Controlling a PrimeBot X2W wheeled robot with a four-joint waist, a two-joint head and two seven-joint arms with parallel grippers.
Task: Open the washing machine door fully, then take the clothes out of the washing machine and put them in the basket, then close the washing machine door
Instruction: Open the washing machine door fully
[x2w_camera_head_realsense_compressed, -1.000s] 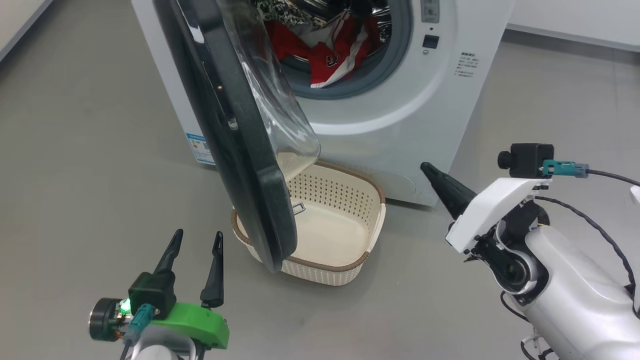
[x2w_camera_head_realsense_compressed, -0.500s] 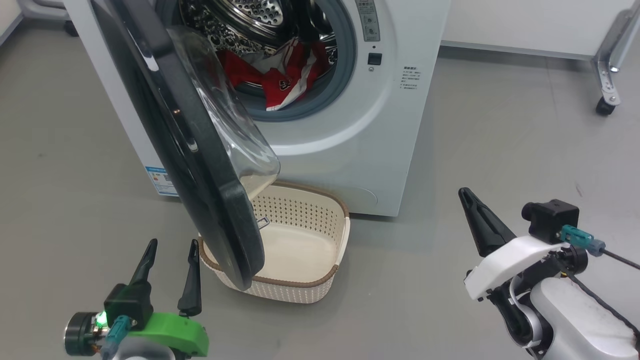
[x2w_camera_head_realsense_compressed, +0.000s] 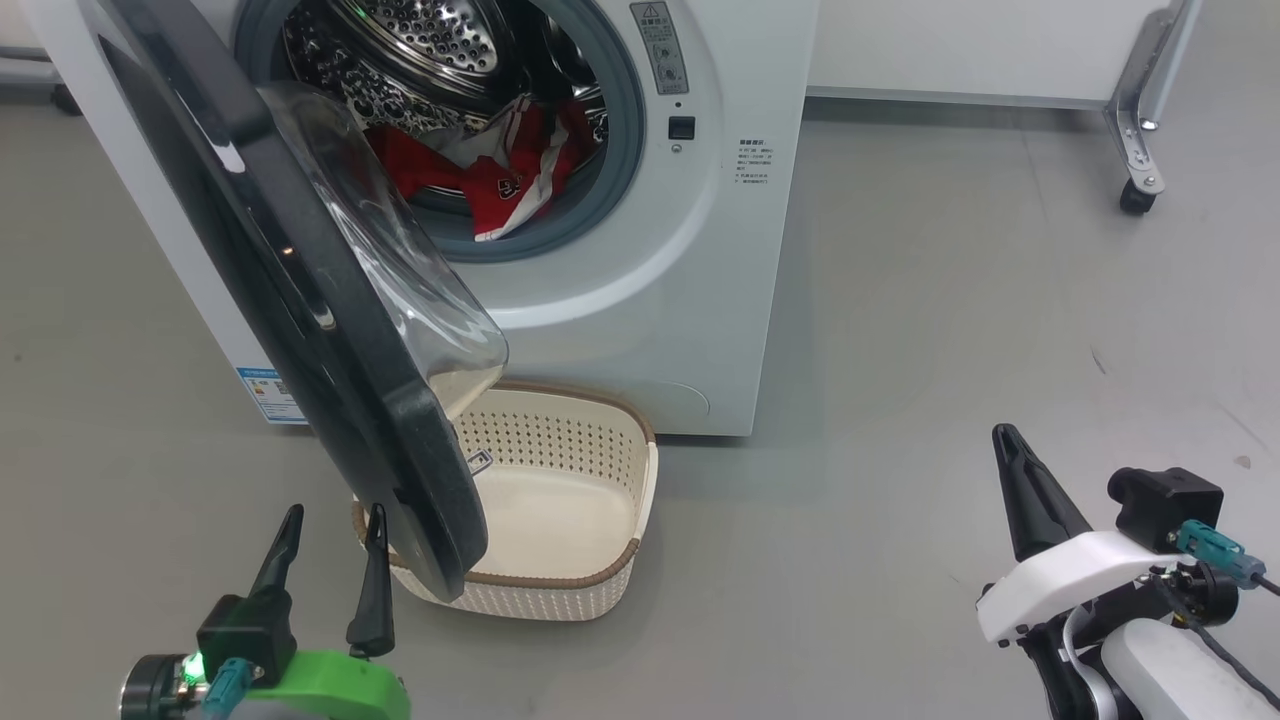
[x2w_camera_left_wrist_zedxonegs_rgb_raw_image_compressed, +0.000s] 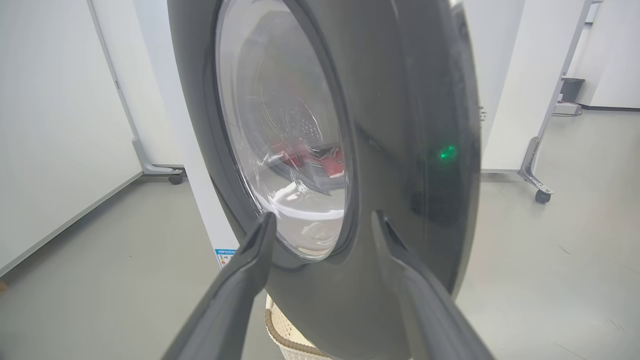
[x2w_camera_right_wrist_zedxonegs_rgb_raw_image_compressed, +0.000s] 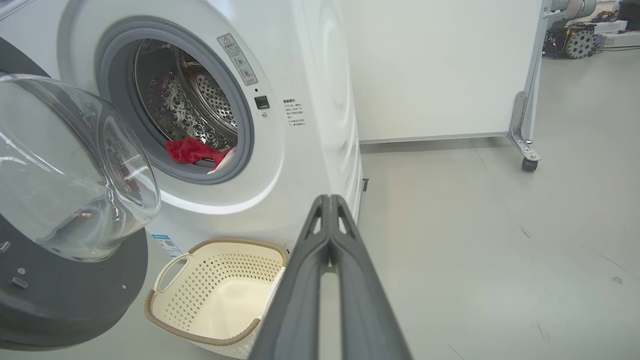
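Left pincer (x2w_camera_head_realsense_compressed: 335, 512), wide at seven o'clock, should swing the washing machine door (x2w_camera_head_realsense_compressed: 290, 300) fully back; right pincer (x2w_camera_head_realsense_compressed: 1003, 436) is closed, empty.

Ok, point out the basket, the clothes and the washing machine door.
basket (x2w_camera_head_realsense_compressed: 540, 598), head view, front wall.
clothes (x2w_camera_head_realsense_compressed: 470, 185), head view, red fabric.
washing machine door (x2w_camera_head_realsense_compressed: 390, 450), head view, black rim.

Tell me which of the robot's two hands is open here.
The left hand: its two fingers stand apart, close to the lower edge of the washing machine door. The right hand has its fingers pressed together.
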